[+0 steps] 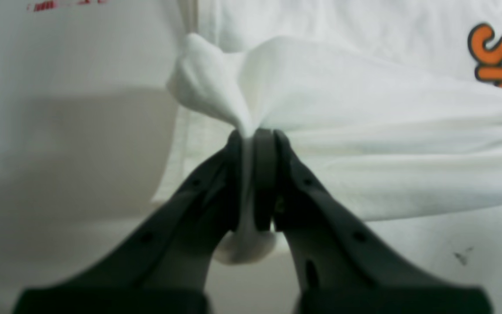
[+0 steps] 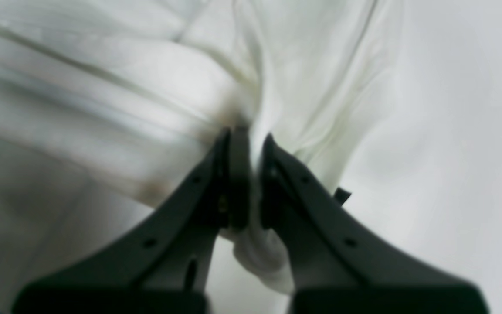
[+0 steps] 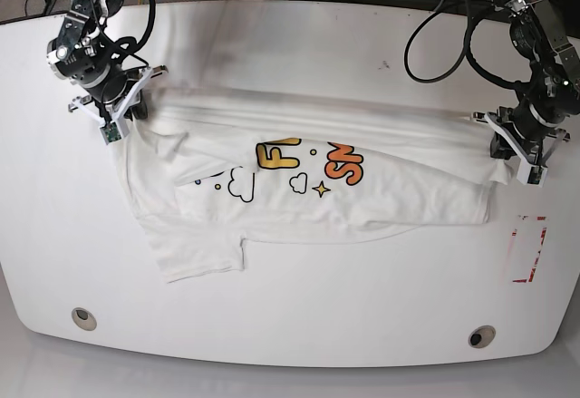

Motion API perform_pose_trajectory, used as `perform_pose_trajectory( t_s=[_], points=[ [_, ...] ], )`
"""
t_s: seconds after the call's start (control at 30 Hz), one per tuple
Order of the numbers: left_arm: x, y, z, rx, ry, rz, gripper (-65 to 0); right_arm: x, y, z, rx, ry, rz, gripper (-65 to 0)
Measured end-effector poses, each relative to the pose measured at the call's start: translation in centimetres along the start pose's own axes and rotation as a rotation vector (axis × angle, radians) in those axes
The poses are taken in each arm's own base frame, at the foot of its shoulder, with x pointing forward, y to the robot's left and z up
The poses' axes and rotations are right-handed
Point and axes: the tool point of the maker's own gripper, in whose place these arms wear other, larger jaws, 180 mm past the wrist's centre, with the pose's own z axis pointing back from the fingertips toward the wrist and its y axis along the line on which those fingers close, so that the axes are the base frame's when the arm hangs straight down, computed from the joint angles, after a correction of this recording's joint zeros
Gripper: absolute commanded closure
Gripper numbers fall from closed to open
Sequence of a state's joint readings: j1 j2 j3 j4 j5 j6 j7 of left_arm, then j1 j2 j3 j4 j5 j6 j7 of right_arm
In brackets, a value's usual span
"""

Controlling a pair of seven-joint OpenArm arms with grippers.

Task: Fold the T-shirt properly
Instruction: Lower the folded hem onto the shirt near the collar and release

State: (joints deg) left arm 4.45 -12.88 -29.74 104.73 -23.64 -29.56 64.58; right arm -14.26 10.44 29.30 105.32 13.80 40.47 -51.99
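The white T-shirt [image 3: 299, 208] lies print-up across the table, stretched between my two grippers. Its yellow and orange letters [image 3: 304, 162] face up, and an orange letter [image 1: 495, 56] shows in the left wrist view. My left gripper [image 3: 518, 167], on the right of the base view, is shut on a bunched corner of the T-shirt [image 1: 364, 131], with cloth pinched between its jaws [image 1: 255, 135]. My right gripper [image 3: 111, 131], at the far left, is shut on a fold of the T-shirt [image 2: 146, 87] that passes through its jaws [image 2: 249, 135]. One short sleeve [image 3: 199, 257] lies flat toward the front.
The white table [image 3: 299, 53] carries a red-outlined marking [image 3: 527, 248] near its right edge, in front of my left gripper. Two round holes [image 3: 83, 317] [image 3: 481, 335] sit near the front edge. Dark cables [image 3: 435, 26] hang behind the back edge.
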Motion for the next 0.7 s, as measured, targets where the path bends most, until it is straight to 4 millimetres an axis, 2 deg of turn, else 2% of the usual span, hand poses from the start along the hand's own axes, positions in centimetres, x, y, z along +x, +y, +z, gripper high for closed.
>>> perform_pose_trajectory(
  t_s=[0.2, 0.43, 0.7],
  points=[
    [-2.1, -0.3, 0.1, -0.005, 0.047, 0.003, 0.0, -1.7, 0.4, 0.4, 0.004, 0.041, 0.004, -1.7],
    [-4.4, -0.4, 0.3, -0.006, 0.101, 0.003, 0.0, -2.3, 0.9, 1.4, -0.001, 0.052, 0.026, -1.7],
    [-6.9, -0.1, 1.0, -0.002, 0.168, -0.011, 0.0, -4.8, 1.8, 1.9, 0.017, 0.108, 0.013, -1.9]
  ],
)
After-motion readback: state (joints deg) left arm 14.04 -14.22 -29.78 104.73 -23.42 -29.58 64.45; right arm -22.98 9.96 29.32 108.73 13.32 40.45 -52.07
